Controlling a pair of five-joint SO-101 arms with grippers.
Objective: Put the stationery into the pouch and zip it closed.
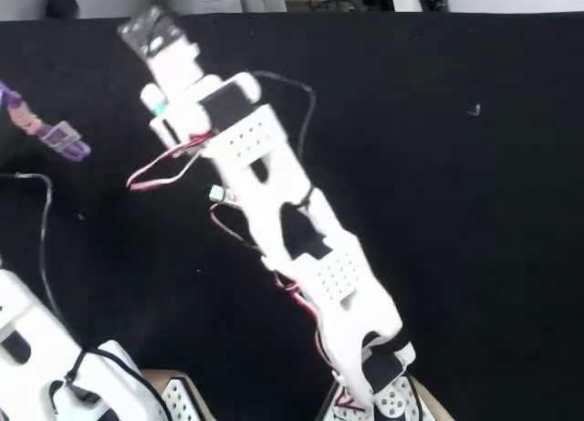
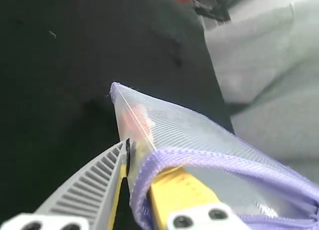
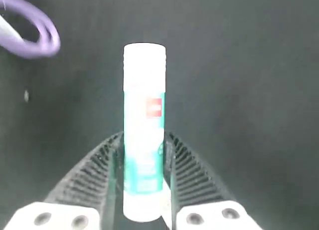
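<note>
**Glue stick in hand, pouch held, zip not yet closed**

High view: the right arm reaches across the black bench [image 1: 438, 211] toward the far left. Its end effector [image 1: 164, 115] is clamped on a white and teal glue stick [image 1: 152, 99]. The pouch [image 1: 50, 129] shows as a purple-trimmed strip at the left edge, left of the stick and apart from it. I judge the stick is still to go in and the zipping comes after. Red and white wires hang off the arm on its left side, toward the pouch, and could snag.

Left wrist view: the left end effector [image 2: 130, 157] is closed on the edge of the clear pouch [image 2: 199, 140], next to its purple zip tape. Something orange [image 2: 139, 122] shows through the ribbed plastic, so one item seems to be inside. I cannot tell how wide the mouth gapes. The bench [image 2: 60, 80] ends just behind the pouch.

Right wrist view: the end effector [image 3: 143, 145] squeezes the lower half of the glue stick [image 3: 144, 100], and its capped end points away. A purple loop [image 3: 35, 35], probably part of the pouch, lies off to one side, so the stick does not look lined up with the opening.
</note>
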